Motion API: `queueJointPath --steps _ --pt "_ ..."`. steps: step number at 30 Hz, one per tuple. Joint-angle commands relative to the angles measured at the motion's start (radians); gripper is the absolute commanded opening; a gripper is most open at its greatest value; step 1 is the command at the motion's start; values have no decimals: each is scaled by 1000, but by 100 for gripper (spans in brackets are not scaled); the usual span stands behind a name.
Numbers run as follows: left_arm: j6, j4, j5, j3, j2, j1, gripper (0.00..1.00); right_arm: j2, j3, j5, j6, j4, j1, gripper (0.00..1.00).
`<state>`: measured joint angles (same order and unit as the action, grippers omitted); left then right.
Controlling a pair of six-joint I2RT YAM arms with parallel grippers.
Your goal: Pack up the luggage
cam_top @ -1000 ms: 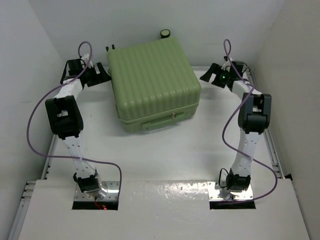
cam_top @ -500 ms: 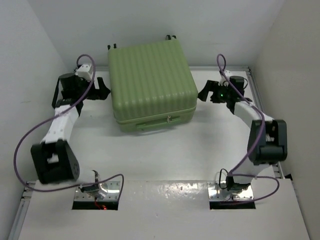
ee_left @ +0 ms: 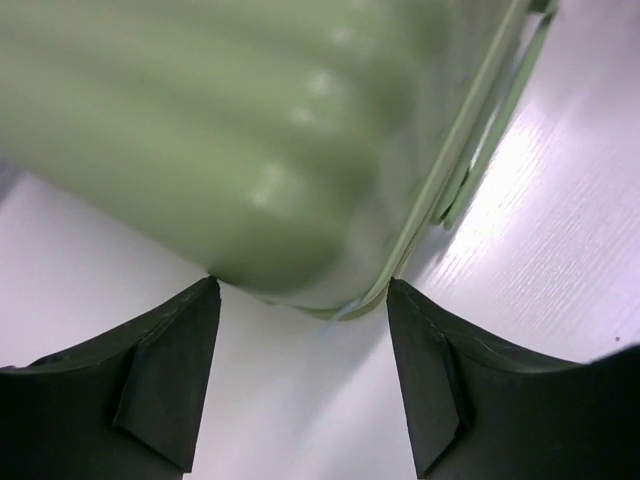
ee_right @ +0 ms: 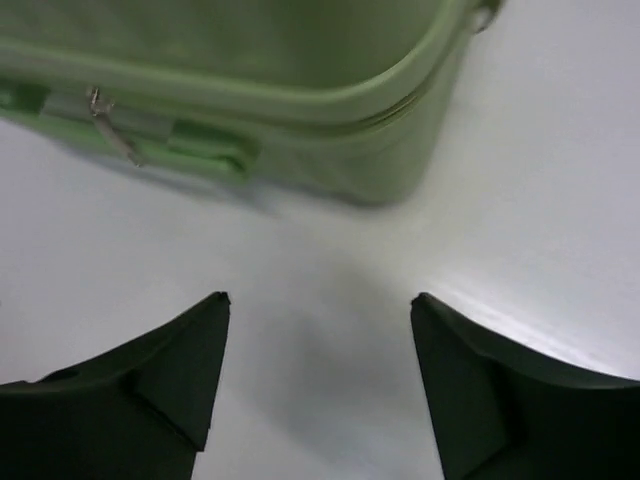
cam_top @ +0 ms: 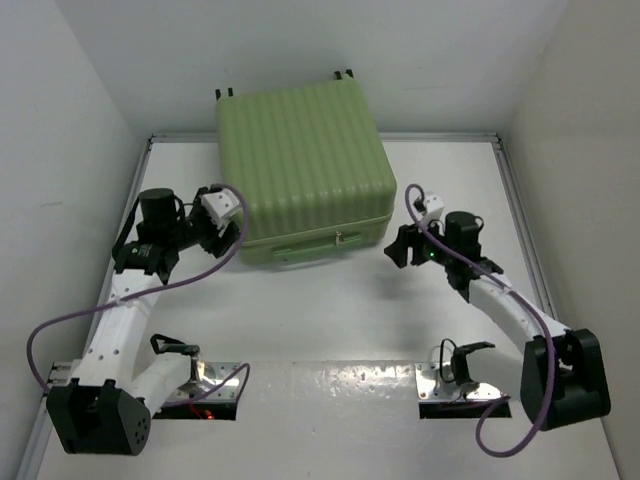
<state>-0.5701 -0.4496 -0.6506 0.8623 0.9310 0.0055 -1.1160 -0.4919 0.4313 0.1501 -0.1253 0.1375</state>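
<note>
Seen from the top external camera, the large light-green hard-shell luggage (cam_top: 300, 165) with its ribbed shell lies flat and shut in the upper middle of the frame, on the white bench (cam_top: 330, 320), with small black wheels showing at its far edge. The left hand (cam_top: 222, 232) sits just beside the luggage's near-left corner, left of centre in the frame. The right hand (cam_top: 398, 245) is right of centre, near the near-right corner but apart from it. A purple cable (cam_top: 70, 322) loops beside the left arm. In the left wrist view the ribbed green luggage (ee_left: 250, 130) fills the upper part of the frame, blurred. Its rounded corner comes down to the gap of the left hand (ee_left: 300, 292), whose two dark fingers (ee_left: 165, 370) stand wide apart at the bottom; I cannot tell whether they touch the shell. Bare bench (ee_left: 560, 230) shows at the right. In the right wrist view the luggage (ee_right: 250, 50) crosses the top of the frame, with a small metal zip pull (ee_right: 102, 112) at upper left. The right hand (ee_right: 320, 305) is spread wide at the bottom, holding nothing, over bare bench (ee_right: 560, 180).
</note>
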Motion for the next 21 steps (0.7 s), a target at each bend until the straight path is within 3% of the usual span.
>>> queueJointPath --steps 1,3,4,5,7,9,10,14,21 --pt "45 15 81 -29 31 -38 69 1 3 -208 127 -143 117 56" --pt "103 55 112 -54 20 -38 69 -5 -7 -352 160 -149 267 51" --pt "131 84 124 -66 2 -38 71 -11 -8 -414 216 -149 331 60" --pt "177 94 152 -86 -7 -48 71 -24 -32 -578 248 -140 367 60" --pt "211 103 180 -100 -32 -59 72 -83 -75 -672 293 -94 483 60" --pt "255 103 230 -112 -52 -59 72 -137 -120 -830 286 -108 586 69" --pt "280 103 249 -121 -75 -59 72 -152 -152 -938 290 -118 609 69" --pt "314 103 304 -132 -135 -59 77 -229 -197 -1023 305 -149 711 69" --pt "364 92 342 -141 -182 -59 80 -361 -257 -1089 345 -162 731 67"
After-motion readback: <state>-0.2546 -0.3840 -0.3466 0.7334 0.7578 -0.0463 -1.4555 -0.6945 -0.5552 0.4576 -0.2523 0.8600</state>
